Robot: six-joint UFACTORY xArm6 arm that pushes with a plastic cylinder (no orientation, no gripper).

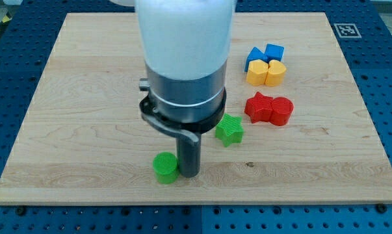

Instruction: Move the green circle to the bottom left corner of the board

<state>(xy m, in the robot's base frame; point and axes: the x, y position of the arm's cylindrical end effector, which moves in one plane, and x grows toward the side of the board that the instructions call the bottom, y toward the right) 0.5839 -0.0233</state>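
Note:
The green circle is a small green cylinder on the wooden board, near the view's bottom edge, a little left of centre. My tip stands right beside it on the view's right, touching or nearly touching its side. The arm's white and grey body hangs above and hides the board behind it.
A green star lies just right of the rod. A red star and red cylinder sit together further right. Two blue blocks and two yellow blocks cluster at the view's top right. A marker tag is at the top right corner.

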